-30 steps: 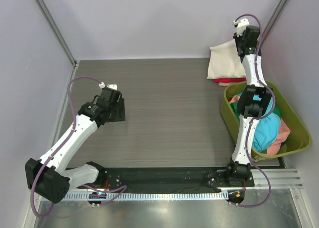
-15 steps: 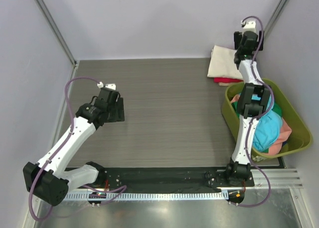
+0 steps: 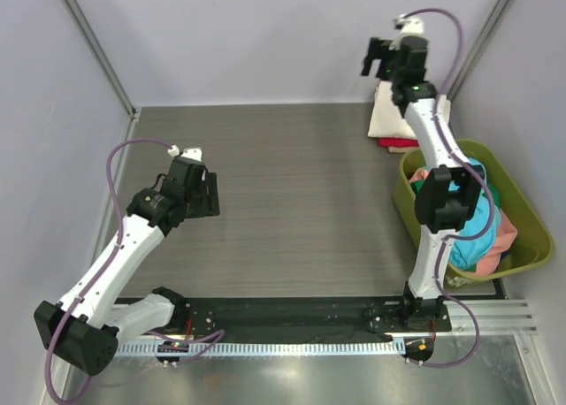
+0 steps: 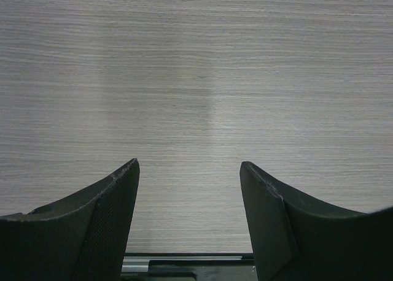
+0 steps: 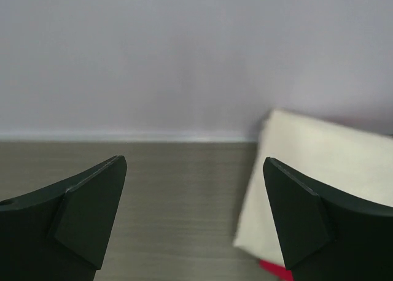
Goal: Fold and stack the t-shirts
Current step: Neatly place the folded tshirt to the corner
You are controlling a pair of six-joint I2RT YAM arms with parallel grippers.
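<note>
From above, two look done: the cream-white t-shirt (image 3: 385, 118) lies folded on the magenta-red t-shirt (image 3: 398, 144) at the upper right, by the back wall. Left to do, I judge: the turquoise t-shirt (image 3: 476, 241) and salmon pink t-shirt (image 3: 506, 233), bunched in the basket (image 3: 405, 212) at right. The right arm (image 3: 429, 131) stretches over basket and stack.

Left wrist view: the left jaws stand partly apart, empty, over bare desk (image 4: 196, 78).

Right wrist view: the right jaws gape wide, holding nothing; the cream-white t-shirt (image 5: 319, 170) sits lower right.
</note>
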